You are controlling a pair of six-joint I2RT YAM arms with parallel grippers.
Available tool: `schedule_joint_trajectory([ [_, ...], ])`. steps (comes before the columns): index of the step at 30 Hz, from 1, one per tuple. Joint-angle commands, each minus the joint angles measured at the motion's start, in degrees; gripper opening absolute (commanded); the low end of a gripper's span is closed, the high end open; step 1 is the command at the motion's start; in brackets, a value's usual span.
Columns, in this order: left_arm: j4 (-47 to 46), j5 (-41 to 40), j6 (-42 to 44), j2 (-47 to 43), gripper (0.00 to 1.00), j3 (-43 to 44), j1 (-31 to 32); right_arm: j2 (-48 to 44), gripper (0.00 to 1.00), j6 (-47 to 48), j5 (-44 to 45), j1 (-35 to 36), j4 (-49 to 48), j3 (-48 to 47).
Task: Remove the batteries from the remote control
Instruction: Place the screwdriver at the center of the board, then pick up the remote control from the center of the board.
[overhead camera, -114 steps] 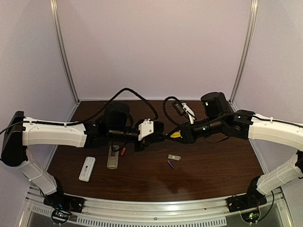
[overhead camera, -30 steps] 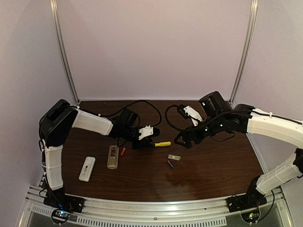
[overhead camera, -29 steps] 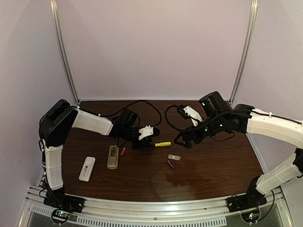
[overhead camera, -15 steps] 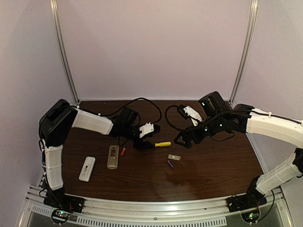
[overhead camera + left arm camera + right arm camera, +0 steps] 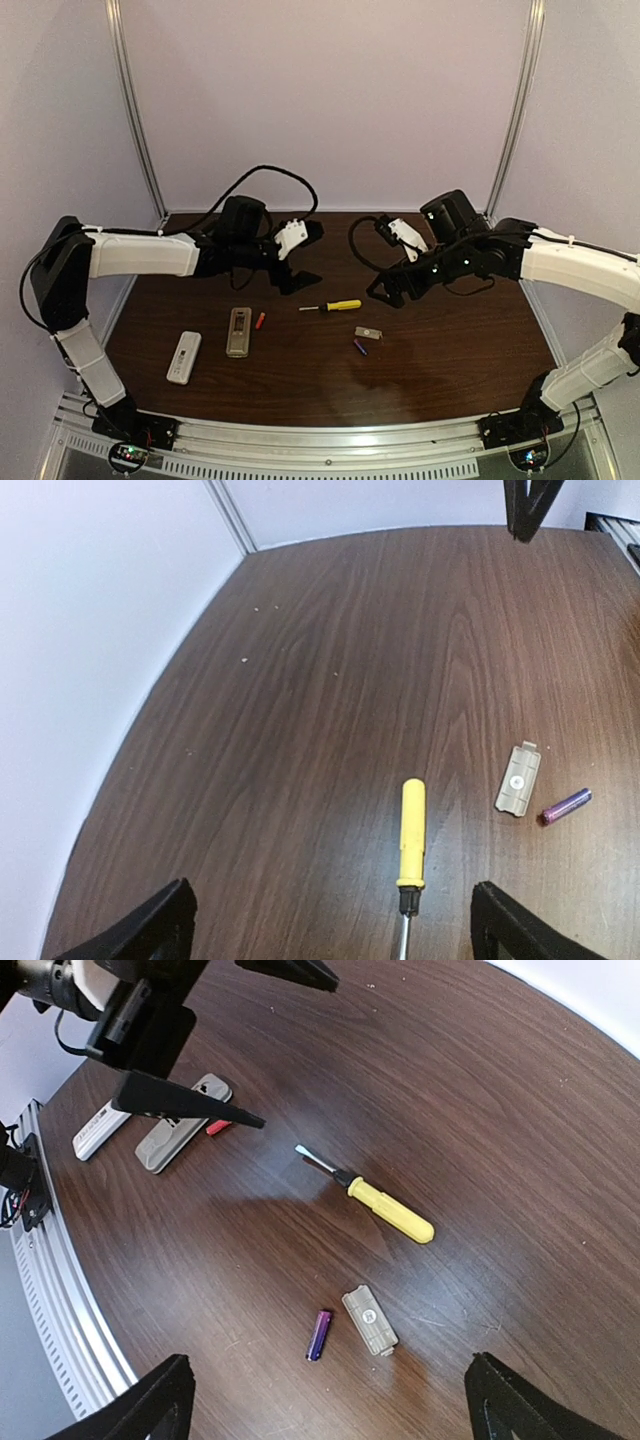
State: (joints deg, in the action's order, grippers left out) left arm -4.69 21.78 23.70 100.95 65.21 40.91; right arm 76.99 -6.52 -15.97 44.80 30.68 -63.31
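- Top external view: one red battery (image 5: 261,320) lies on the table (image 5: 450,370), just beside the grey remote (image 5: 238,331) on its screwdriver side. It is nearer the arm bases than the left gripper (image 5: 305,256) and apart from it.
- One purple battery (image 5: 359,347) lies just beside the small grey cover plate (image 5: 368,333), close below the right gripper (image 5: 385,295). In the right wrist view both items sit between that gripper's fingertips, untouched.
- Whether the grey remote holds any cells cannot be told.
- Left gripper: jaws spread wide, nothing between them, raised off the table.
- Right gripper: jaws spread wide, nothing held.
- A yellow-handled screwdriver (image 5: 332,305) lies flat and free between the two grippers. In the left wrist view it lies ahead of the left gripper, handle pointing away.
- A white remote (image 5: 184,357) lies beside the grey remote, on the side away from both grippers.
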Motion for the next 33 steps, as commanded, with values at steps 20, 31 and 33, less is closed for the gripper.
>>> schedule_joint_trajectory([
  [20,18.52,-35.06,-26.8,-28.22,0.97,-10.27,-0.21,2.56,0.96,-0.41,5.14,-0.41,-5.27,-3.41],
  [31,36.62,-42.0,-46.82,-35.8,0.97,-9.34,-0.56,1.2,0.96,-3.62,7.82,-0.39,-6.27,-2.63],
  [33,40.52,-41.73,-49.88,-36.56,0.97,-8.97,-0.56,1.08,0.99,-4.3,8.14,-0.42,-5.78,-3.01],
])
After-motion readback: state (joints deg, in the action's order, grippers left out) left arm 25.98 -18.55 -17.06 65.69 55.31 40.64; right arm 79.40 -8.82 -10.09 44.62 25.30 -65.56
